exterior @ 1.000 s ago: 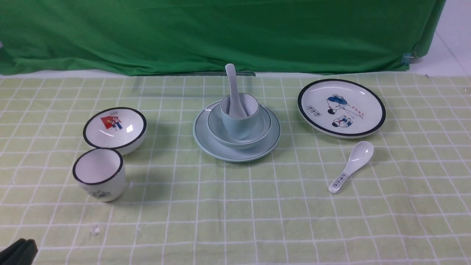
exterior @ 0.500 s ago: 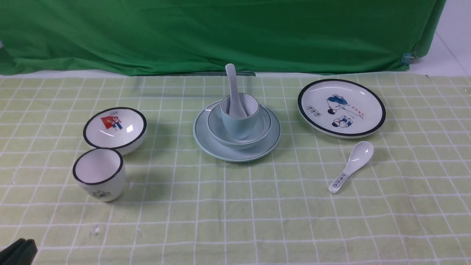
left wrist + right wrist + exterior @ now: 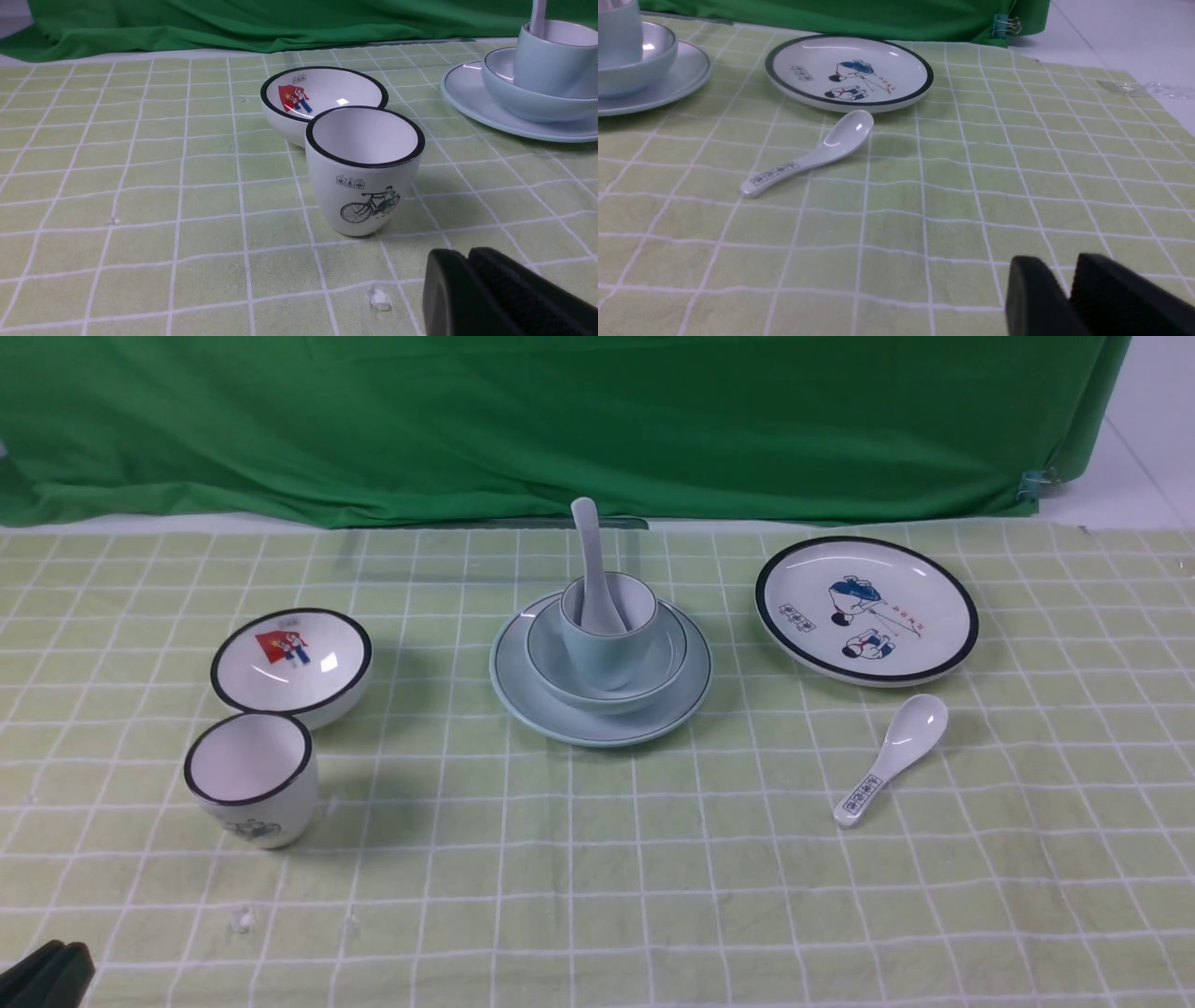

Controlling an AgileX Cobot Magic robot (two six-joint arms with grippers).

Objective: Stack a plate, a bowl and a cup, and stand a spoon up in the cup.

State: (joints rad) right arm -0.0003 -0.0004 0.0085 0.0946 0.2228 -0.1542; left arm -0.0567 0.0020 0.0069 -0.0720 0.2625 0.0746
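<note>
The plate (image 3: 523, 695) carries the bowl (image 3: 551, 672); the cup (image 3: 602, 649) sits in the bowl, with the spoon (image 3: 588, 546) standing in it. The printed cup (image 3: 250, 789) is empty. The left gripper (image 3: 467, 266) is closed, empty. The right gripper (image 3: 1069, 284) holds nothing; its opening is unclear.

Spoon (image 3: 589, 560) upright in stacked cup (image 3: 607, 639)

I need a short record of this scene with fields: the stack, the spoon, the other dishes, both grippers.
stack: cup in bowl on plate
spoon: spoon stands in the cup
other dishes: printed bowl, printed cup, picture plate, printed spoon, all apart from the stack
left gripper: left gripper shut, empty
right gripper: right gripper holds nothing
</note>
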